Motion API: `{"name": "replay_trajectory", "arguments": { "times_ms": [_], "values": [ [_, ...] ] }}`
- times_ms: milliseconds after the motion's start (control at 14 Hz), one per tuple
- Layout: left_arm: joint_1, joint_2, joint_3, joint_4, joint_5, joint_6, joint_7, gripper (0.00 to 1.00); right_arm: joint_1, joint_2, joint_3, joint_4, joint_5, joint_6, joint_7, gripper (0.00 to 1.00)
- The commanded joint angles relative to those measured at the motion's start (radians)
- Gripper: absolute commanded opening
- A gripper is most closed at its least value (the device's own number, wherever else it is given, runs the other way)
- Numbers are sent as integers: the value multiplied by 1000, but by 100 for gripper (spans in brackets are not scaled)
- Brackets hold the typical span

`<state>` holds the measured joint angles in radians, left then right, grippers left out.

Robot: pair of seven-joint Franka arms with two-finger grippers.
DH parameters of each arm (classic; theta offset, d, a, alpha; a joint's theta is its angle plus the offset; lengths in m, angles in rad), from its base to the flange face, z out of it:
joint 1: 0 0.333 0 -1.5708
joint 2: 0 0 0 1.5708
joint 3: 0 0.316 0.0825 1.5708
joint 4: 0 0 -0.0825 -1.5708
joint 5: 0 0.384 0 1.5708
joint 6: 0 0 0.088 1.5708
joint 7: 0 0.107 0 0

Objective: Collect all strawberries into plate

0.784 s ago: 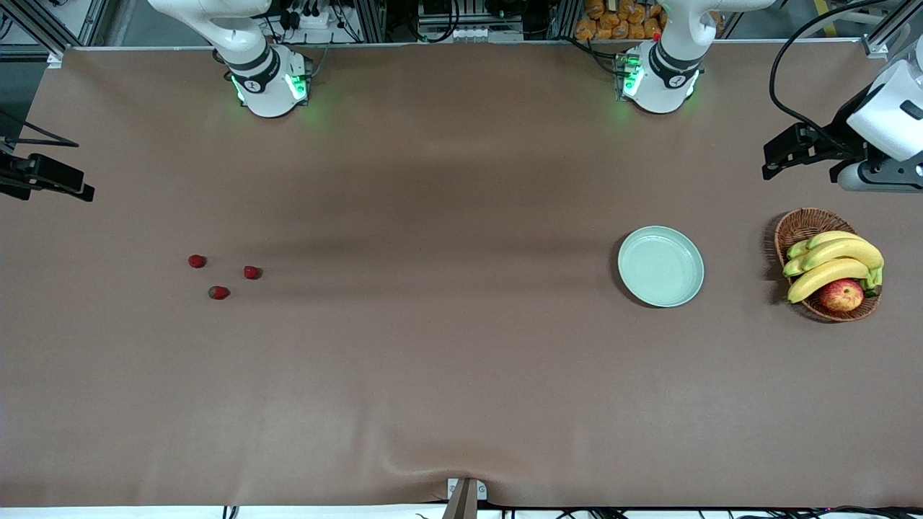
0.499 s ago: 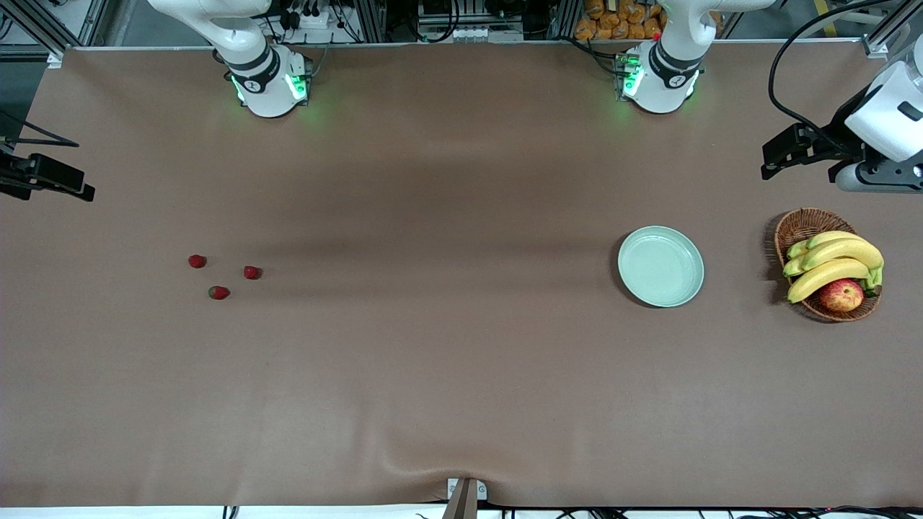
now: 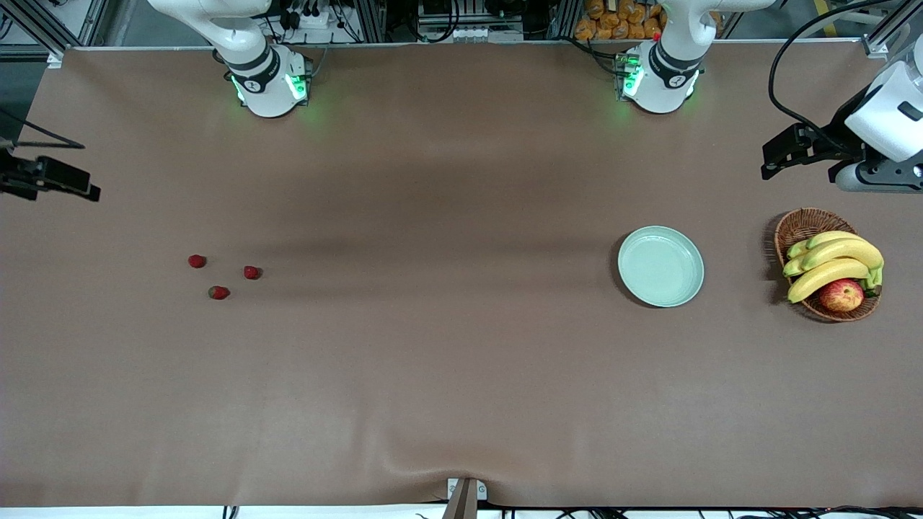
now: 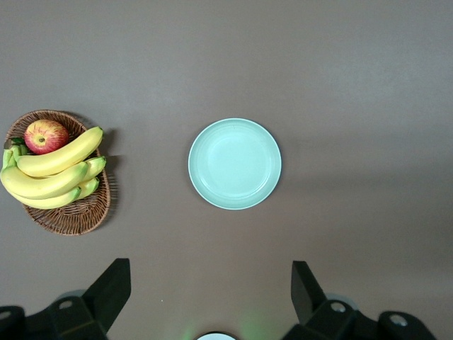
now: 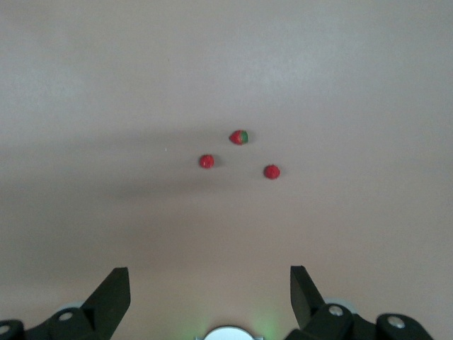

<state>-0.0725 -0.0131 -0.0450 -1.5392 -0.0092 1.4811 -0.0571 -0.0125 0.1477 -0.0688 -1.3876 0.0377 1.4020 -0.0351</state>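
Observation:
Three strawberries lie close together on the brown table toward the right arm's end: one (image 3: 197,261), one (image 3: 252,272), and one with a green cap (image 3: 218,293) nearest the front camera. The right wrist view shows them too, the capped strawberry (image 5: 239,137) among them. The pale green plate (image 3: 660,266) stands empty toward the left arm's end, also in the left wrist view as the plate (image 4: 234,163). My right gripper (image 5: 209,273) hangs open high over the table's edge at its end. My left gripper (image 4: 212,273) is open, high up near the basket.
A wicker basket (image 3: 800,225) with bananas (image 3: 829,270) and an apple (image 3: 841,294) stands beside the plate, at the left arm's end of the table. The cloth has a wrinkle at the front edge by a metal bracket (image 3: 465,494).
The right gripper has shifted slightly toward the table's middle, and the left hand stayed still. Strawberries, plate and basket lie where they were.

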Motion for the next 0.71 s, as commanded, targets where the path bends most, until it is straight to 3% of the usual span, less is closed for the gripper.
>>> {"name": "replay_trajectory", "arguments": {
  "times_ms": [0,428,642],
  "values": [
    [5,-1,-4,4,12,-9,16,100,-3,61,6,-91,13,124,-8,100],
    [7,5,-4,5,0,16,11,100,17,219,7,-341,17,493,-6,100],
    [10,7,-4,4,0,24,11,100,40,308,9,-376,21,606,-3,100]
  ]
}}
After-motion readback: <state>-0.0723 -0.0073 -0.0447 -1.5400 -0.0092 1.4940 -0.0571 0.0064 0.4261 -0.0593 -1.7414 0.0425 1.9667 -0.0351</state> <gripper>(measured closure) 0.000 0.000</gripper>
